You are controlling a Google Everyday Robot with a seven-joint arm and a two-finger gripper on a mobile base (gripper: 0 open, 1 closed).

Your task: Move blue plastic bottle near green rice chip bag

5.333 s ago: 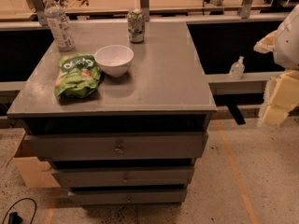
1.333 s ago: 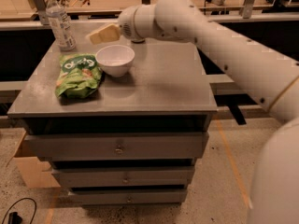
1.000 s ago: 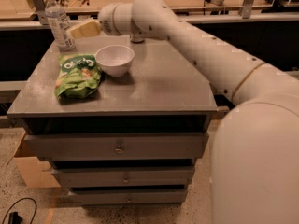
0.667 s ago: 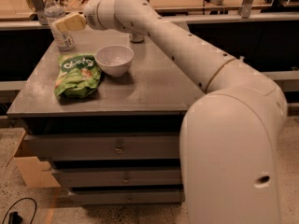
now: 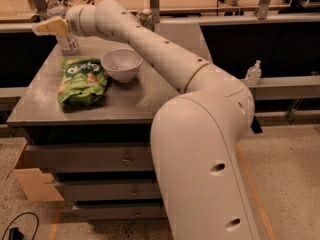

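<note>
Arm links [image 5: 200, 134], cream and bulky, run from the lower right up to the far left corner of the grey worktop [image 5: 130, 96]. The tan end effector [image 5: 48, 27] is right up against the blue plastic bottle [image 5: 69, 43], crossing in front of its upper body. Whether the end effector is spread or closed on the bottle cannot be told from this angle. The bottle stands upright at the back left of the worktop, its white cap showing above the end effector. Nearer the front, the green rice chip bag [image 5: 82, 80] lies flat, apart from the bottle. A white bowl [image 5: 121, 65] sits just beside the bag's upper right corner. A drink can [image 5: 146, 18] peeks out behind the arm at the back edge. Drawers [image 5: 90, 158] sit below the worktop.
</note>
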